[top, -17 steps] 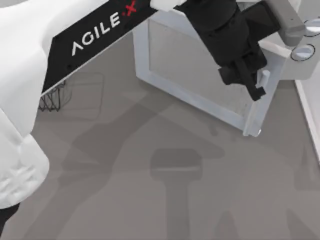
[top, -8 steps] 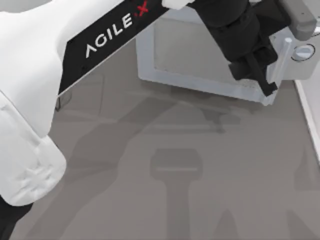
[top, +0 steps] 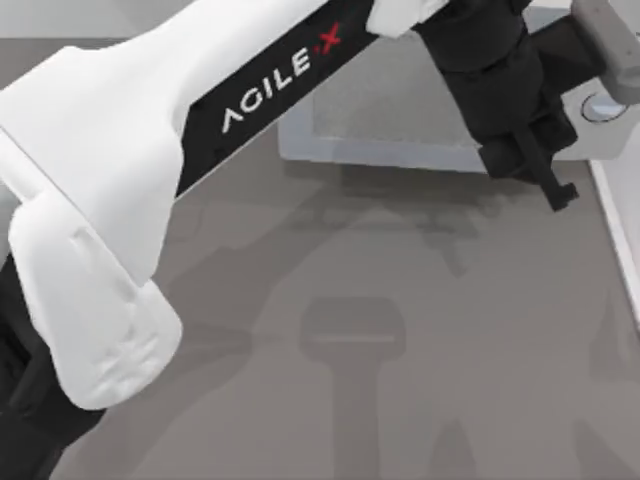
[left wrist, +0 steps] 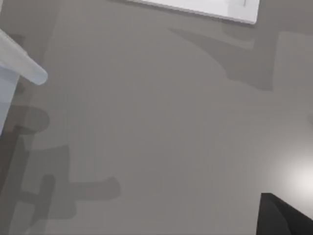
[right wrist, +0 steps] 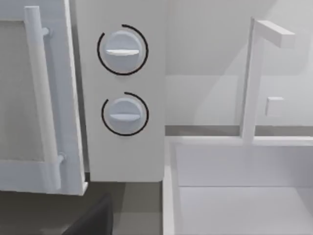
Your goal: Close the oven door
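Observation:
The oven door [top: 390, 110], a white panel with a grey window, lies nearly flat against the oven front at the back of the table. My left arm reaches across the table, and its black gripper [top: 535, 165] is at the door's right end, just below the knob [top: 600, 106]. In the right wrist view the door [right wrist: 73, 98] and its vertical bar handle [right wrist: 41, 98] stand close beside the oven's control panel with two round knobs [right wrist: 122, 49]. A narrow dark gap shows between door edge and panel.
A white sink basin [right wrist: 239, 186] with a white faucet [right wrist: 252, 83] adjoins the oven on the right; its edge [top: 622, 240] runs along the table's right side. A dark shape [right wrist: 93, 218] sits low near the door's corner. Grey tabletop spreads in front.
The door has swung from a slanted, open angle back toward the oven and now lies nearly flush. My left gripper moved right and toward the back with the door's handle end.

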`<state>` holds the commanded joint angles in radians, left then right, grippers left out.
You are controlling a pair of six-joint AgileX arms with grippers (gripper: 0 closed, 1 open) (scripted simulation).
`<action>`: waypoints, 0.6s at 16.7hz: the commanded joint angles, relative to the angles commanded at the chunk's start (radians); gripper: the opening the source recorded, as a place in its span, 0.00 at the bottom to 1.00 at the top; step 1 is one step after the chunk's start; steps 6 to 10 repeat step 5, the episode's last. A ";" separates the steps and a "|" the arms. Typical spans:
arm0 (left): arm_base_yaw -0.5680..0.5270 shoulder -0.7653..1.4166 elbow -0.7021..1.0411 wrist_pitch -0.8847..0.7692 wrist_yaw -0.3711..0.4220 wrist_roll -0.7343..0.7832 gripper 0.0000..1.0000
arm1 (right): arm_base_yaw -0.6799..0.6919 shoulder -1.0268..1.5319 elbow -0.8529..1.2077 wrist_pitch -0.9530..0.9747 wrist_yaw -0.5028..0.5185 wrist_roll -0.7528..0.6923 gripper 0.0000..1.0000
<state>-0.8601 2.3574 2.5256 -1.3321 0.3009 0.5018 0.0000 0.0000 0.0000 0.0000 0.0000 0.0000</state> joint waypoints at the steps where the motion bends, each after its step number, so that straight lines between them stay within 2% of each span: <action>1: -0.001 0.012 0.026 -0.008 -0.003 -0.005 0.00 | 0.000 0.000 0.000 0.000 0.000 0.000 1.00; 4: 0.002 0.023 0.084 -0.012 -0.018 -0.012 0.00 | 0.000 0.000 0.000 0.000 0.000 0.000 1.00; 10: 0.004 0.023 0.089 -0.011 -0.020 -0.012 0.00 | 0.000 0.000 0.000 0.000 0.000 0.000 1.00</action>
